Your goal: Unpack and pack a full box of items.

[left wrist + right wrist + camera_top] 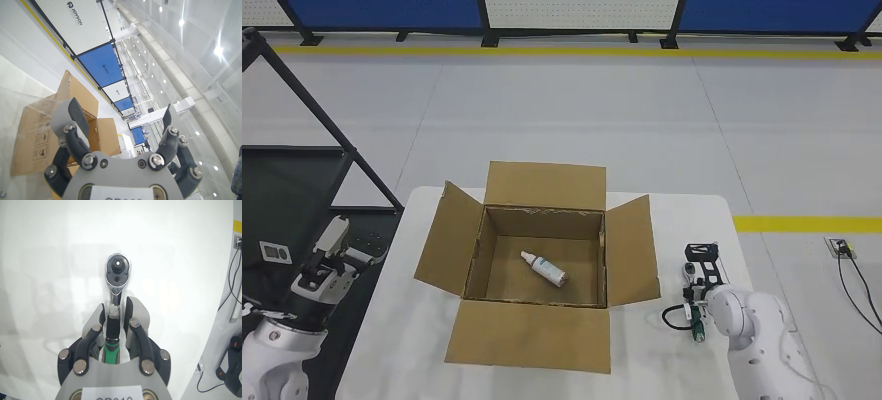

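Observation:
An open cardboard box stands in the middle of the white table, all its flaps folded out. Inside lies a small white bottle. Right of the box, a ratchet wrench with a green handle lies on the table. My right gripper straddles its shaft, fingers slightly apart, with a narrow gap showing on one side. My left gripper is wide open and holds nothing, just off the table's left edge, pointing up and away from the box.
A black frame and dark platform stand left of the table, next to my left arm. On the floor to the right are a wall socket with a cable and black devices.

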You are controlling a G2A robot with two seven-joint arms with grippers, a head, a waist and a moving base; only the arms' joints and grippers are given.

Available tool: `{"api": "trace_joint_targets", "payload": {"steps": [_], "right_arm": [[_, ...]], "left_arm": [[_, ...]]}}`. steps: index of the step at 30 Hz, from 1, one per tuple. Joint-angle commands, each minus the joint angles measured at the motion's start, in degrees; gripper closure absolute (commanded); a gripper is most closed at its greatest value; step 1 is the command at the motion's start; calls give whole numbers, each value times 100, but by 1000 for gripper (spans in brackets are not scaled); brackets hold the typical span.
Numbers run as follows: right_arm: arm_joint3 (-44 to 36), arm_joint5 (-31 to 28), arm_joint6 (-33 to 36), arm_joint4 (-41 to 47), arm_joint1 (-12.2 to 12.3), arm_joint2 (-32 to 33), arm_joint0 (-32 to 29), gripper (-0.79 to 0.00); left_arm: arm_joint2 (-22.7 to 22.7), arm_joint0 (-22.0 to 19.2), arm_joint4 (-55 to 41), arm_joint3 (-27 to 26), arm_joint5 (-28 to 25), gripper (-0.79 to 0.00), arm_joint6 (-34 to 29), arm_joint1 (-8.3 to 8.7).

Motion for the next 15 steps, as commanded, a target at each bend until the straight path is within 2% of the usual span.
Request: {"api": "trace_joint_targets", "payload": {"steps": [1, 2, 3, 6, 7, 11, 15], "right_arm": [[45, 15, -5, 0, 7, -15, 22, -246], [69, 10, 2, 6, 11, -23, 30, -246], [92, 11, 1, 7, 15, -26, 40, -145], [156, 12, -7, 23, 29, -31, 76, -62], [169, 13, -11, 36, 33, -28, 86, 0], [15, 14, -159, 150, 50, 5, 56, 0], [-557, -1, -334, 290, 72, 83, -159, 0]], "left_arm": [[-1, 5, 0, 0, -5, -785, 0, 0], [-2, 5, -3, 2, -6, -785, 5, 0], [-3, 5, 0, 2, -12, -785, 15, -1], [-2, 5, 4, 16, -28, -785, 16, -1], [-3, 3, 0, 22, -29, -785, 23, -1], [-9, -7, -14, 30, -43, -785, 32, -1], [-10, -23, -1, 31, -24, -785, 36, 1]]}}
